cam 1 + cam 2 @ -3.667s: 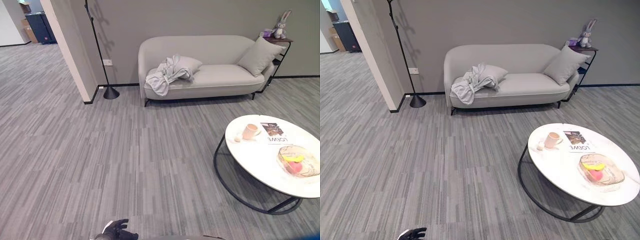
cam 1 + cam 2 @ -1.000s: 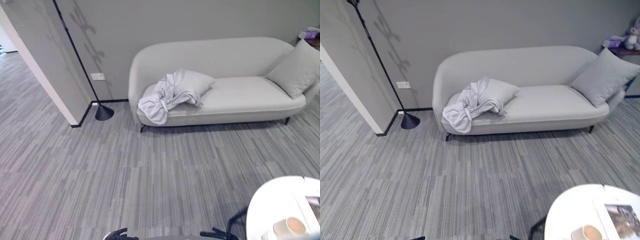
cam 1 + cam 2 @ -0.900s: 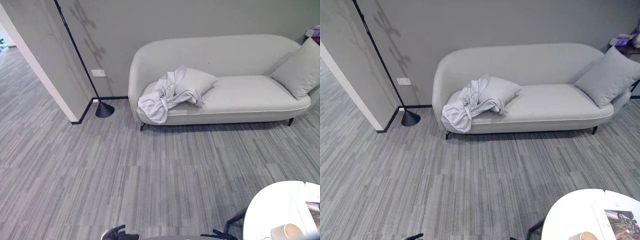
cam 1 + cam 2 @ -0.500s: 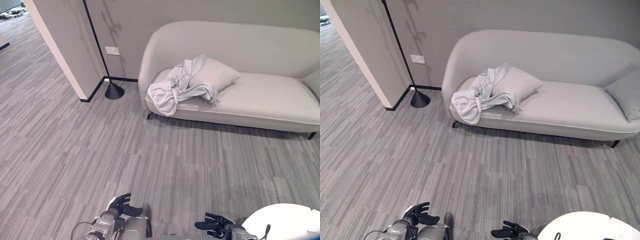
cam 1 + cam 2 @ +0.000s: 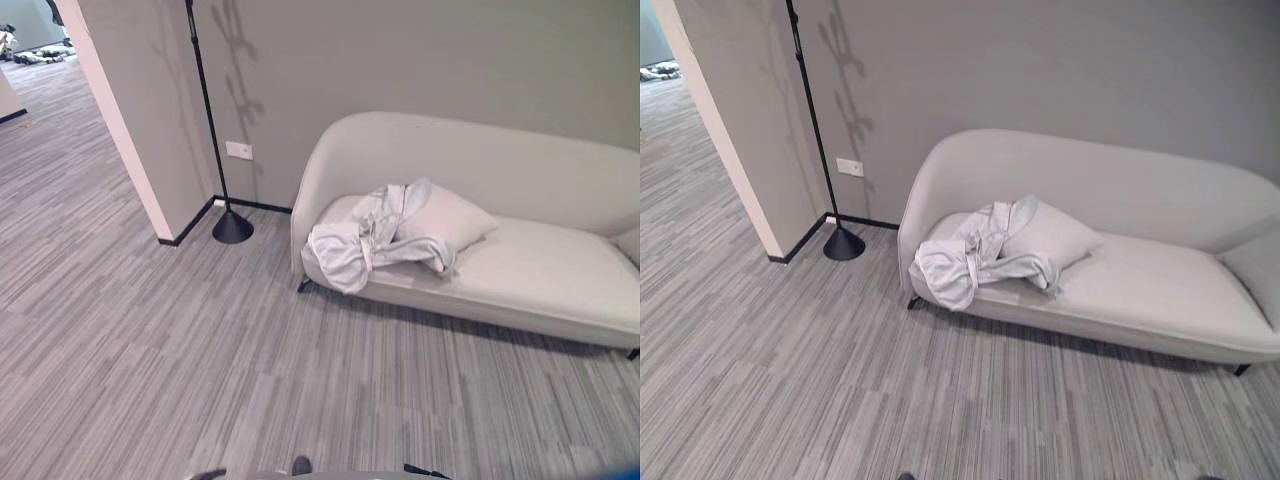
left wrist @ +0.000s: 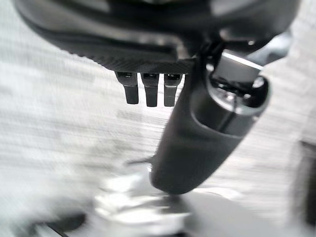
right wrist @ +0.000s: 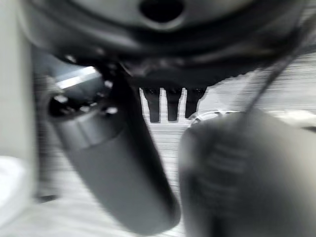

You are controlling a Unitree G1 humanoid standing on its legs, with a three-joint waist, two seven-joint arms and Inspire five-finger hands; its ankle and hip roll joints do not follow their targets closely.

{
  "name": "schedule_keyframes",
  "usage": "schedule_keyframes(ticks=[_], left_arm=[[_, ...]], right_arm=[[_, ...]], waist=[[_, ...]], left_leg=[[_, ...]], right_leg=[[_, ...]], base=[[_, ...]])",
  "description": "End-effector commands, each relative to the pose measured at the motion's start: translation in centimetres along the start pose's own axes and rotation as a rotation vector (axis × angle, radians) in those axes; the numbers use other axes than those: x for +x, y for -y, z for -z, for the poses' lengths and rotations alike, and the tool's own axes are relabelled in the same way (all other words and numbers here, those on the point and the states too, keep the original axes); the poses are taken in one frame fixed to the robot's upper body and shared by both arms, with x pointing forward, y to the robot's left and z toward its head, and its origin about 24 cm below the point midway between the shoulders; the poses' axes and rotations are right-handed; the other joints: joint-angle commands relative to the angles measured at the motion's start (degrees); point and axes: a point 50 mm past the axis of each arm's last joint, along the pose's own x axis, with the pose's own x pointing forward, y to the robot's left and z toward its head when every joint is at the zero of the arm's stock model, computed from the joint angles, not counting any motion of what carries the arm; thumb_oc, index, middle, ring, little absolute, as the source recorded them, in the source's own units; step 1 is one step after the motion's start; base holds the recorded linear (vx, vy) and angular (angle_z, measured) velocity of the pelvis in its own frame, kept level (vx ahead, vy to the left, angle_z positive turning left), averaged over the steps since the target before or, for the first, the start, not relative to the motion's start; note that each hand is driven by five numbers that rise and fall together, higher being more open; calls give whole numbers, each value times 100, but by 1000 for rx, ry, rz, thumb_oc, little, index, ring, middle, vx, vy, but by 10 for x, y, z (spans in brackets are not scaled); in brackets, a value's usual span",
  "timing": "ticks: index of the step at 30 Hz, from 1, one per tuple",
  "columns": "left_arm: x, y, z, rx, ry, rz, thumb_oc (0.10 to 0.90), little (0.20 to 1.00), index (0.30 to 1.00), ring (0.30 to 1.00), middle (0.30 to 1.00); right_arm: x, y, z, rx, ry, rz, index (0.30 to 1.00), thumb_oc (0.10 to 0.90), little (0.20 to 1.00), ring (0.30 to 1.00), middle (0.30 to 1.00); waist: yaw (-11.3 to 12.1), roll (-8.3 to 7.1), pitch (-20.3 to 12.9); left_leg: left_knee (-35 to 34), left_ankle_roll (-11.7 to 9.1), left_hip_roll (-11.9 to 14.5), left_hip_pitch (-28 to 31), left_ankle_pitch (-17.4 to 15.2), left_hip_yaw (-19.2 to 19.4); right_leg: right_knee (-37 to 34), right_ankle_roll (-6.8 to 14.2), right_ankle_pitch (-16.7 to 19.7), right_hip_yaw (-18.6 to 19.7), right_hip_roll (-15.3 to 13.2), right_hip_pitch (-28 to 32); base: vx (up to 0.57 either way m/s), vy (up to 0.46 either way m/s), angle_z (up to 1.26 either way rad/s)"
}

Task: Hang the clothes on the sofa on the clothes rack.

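Centre of frame, closer now with the camera's advance: clothes (image 5: pixel 370 245) still heaped on the sofa (image 5: pixel 520 285), clothes rack (image 5: pixel 208 130) at upper left; left hand (image 6: pixel 148 91) and right hand (image 7: pixel 170 104) blurred, fingers seemingly relaxed, empty, reaching distance near.

Both eye views look down from the head, sharing the sofa (image 5: pixel 480 240); wrist views sit close.

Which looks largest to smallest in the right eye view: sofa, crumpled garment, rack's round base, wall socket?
1. Pale grey curved sofa.
2. Crumpled light grey garment on its end nearest the rack.
3. Black round base of the clothes rack.
4. White wall socket, smallest, though it sits farther back.
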Motion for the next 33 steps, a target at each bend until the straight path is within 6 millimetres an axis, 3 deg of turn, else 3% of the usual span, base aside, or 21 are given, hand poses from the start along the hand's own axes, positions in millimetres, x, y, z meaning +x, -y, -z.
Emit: schedule_keyframes(ticks=[1, 2, 4, 7, 9, 14, 15, 16, 17, 19, 20, 21, 23, 25, 26, 27, 28, 29, 30, 31, 33], left_arm=[[1, 8, -35, 72, 134, 12, 800, 900, 900, 900, 900], [0, 8, -69, 98, 253, -6, 800, 900, 900, 900, 900], [-5, 5, -100, 84, 370, -25, 800, 900, 900, 900, 900], [-11, 12, -126, 87, 458, -8, 800, 900, 900, 900, 900], [-9, 15, -120, 45, 429, -1, 800, 900, 900, 900, 900], [-6, 15, -110, 9, 391, -7, 800, 900, 900, 900, 900], [-1, 18, -82, -71, 289, -11, 800, 900, 900, 900, 900], [1, 13, -23, -64, 106, -27, 800, 900, 900, 900, 900], [1, 13, -23, -63, 106, -26, 800, 900, 900, 900, 900], [0, 5, 1, -146, 33, -66, 800, 900, 900, 900, 900], [-2, -1, 11, -219, 16, -86, 800, 900, 900, 900, 900], [-2, -1, 11, -219, 16, -86, 800, 900, 900, 900, 900], [-2, 0, 16, -228, 2, -88, 800, 900, 900, 900, 900], [-1, -2, 4, -223, 40, -98, 800, 900, 900, 900, 900], [0, 0, -24, -191, 138, -87, 800, 900, 900, 900, 900], [0, 1, -25, -192, 138, -86, 800, 900, 900, 900, 900], [0, 3, -40, -150, 195, -76, 800, 900, 900, 900, 900], [-1, 5, -54, -114, 250, -68, 800, 900, 900, 900, 900], [-5, 9, -82, -41, 366, -53, 800, 900, 900, 900, 900], [-6, 12, -89, -19, 394, -40, 800, 900, 900, 900, 900], [-7, 16, -97, 29, 423, -17, 800, 900, 900, 900, 900]], right_arm=[[1, -1, -6, -34, 13, 9, 900, 800, 900, 900, 900], [2, -3, -22, -57, 77, 21, 900, 800, 900, 900, 900], [1, -6, -38, -23, 146, 25, 900, 800, 900, 900, 900], [1, -6, -55, 147, 212, 38, 900, 800, 900, 900, 900], [-1, -2, -62, 259, 247, 53, 900, 800, 900, 900, 900], [-2, 3, -66, 327, 275, 83, 900, 800, 900, 900, 900], [-10, 26, -81, 519, 384, 183, 900, 800, 900, 900, 900], [-36, 74, -106, 605, 571, 346, 900, 800, 900, 900, 900], [-36, 74, -106, 605, 570, 348, 900, 800, 900, 900, 900], [-51, 99, -113, 578, 630, 454, 900, 800, 900, 900, 900], [-65, 112, -128, 502, 703, 515, 900, 800, 900, 900, 900], [-65, 112, -128, 501, 703, 516, 900, 800, 900, 900, 900], [-80, 120, -148, 415, 784, 540, 900, 800, 900, 900, 900], [-90, 123, -160, 275, 816, 564, 900, 800, 900, 900, 900], [-98, 128, -173, 154, 823, 593, 900, 800, 900, 900, 900], [-98, 128, -173, 154, 825, 594, 900, 800, 900, 900, 900], [-100, 126, -180, 118, 836, 591, 900, 800, 900, 900, 900], [-100, 120, -185, 68, 845, 564, 900, 800, 900, 900, 900], [-104, 109, -197, -26, 886, 515, 900, 800, 900, 900, 900], [-104, 103, -202, -51, 898, 492, 900, 800, 900, 900, 900], [-101, 90, -214, -86, 906, 436, 900, 800, 900, 900, 900]], waist=[[-24, 434, 124], [-146, 599, 226], [-221, 745, 309], [-223, 776, 356], [-214, 699, 381], [-212, 685, 362], [-258, 724, 342], [-230, 770, 203], [-235, 777, 202], [-210, 869, 155], [-142, 887, 181], [-156, 892, 178], [-102, 858, 260], [-34, 772, 462], [30, 694, 653], [36, 716, 659], [66, 666, 742], [97, 618, 778], [98, 537, 778], [85, 494, 746], [82, 499, 668]], left_leg=[[-79, -167, 174, 503, -946, -87], [-79, -256, 337, 642, -1000, -173], [-79, -368, 546, 712, -1020, -180], [-79, -543, 679, 806, -1130, -136], [-79, -630, 689, 965, -1255, -61], [-79, -658, 704, 1060, -1328, -49], [-79, -669, 766, 1338, -1447, -157], [-79, -788, 957, 1666, -1618, -175], [-79, -792, 967, 1671, -1623, -182], [215, -952, 1215, 1696, -1228, -205], [944, -1091, 1370, 1462, -894, -186], [1039, -1097, 1381, 1409, -944, -203], [2361, -1379, 1534, 931, -273, -36], [4022, -1403, 1870, 115, 138, 124], [4513, -1186, 2143, -341, -142, 422], [4556, -1181, 2165, -358, -171, 425], [4599, -1138, 2159, -628, -378, 516], [4487, -1110, 2093, -891, -586, 571], [3429, -999, 1723, -1086, -940, 661], [2890, -962, 1589, -1143, -988, 690], [1277, -998, 1246, -1027, -582, 532]], right_leg=[[-921, 180, 1616, -96, -20, -96], [-1509, -13, 972, -109, 318, -465], [-2630, -51, 809, -159, 703, -431], [-5385, 27, 1142, 65, 1306, -361], [-6243, 219, 1482, 329, 1398, -470], [-6243, 288, 1475, 488, 1394, -662], [-6243, 376, 1660, 740, 1339, -750], [-6243, 342, 1722, 387, 1296, -437], [-6243, 339, 1715, 376, 1302, -430], [-6243, 221, 1660, 328, 1452, -248], [-6243, 85, 1427, 292, 1588, -20], [-6243, 79, 1422, 276, 1592, -23], [-6243, -109, 1150, 235, 1705, 283], [-6243, -367, 887, 200, 1834, 493], [-6243, -448, 712, 181, 1893, 636], [-6243, -447, 711, 188, 1910, 633], [-6243, -468, 688, 221, 1890, 678], [-6243, -469, 689, 230, 1860, 699], [-6243, -397, 705, 235, 1728, 693], [-6243, -380, 707, 214, 1666, 687], [-6243, -361, 682, 154, 1668, 728]], base=[[336, 94, 21], [286, -37, 17], [290, -93, 23], [239, -152, 20], [298, -131, 17], [210, -75, -6], [1172, -518, 13], [1177, -520, 18], [975, -498, 40], [587, -353, 65], [494, -330, 46], [488, -343, 16], [359, -300, -4], [274, -391, -9], [213, -317, -11], [157, -246, -6], [69, -95, -15], [196, -118, -13], [218, -59, -21], [239, -5, -19], [169, 22, -17]])
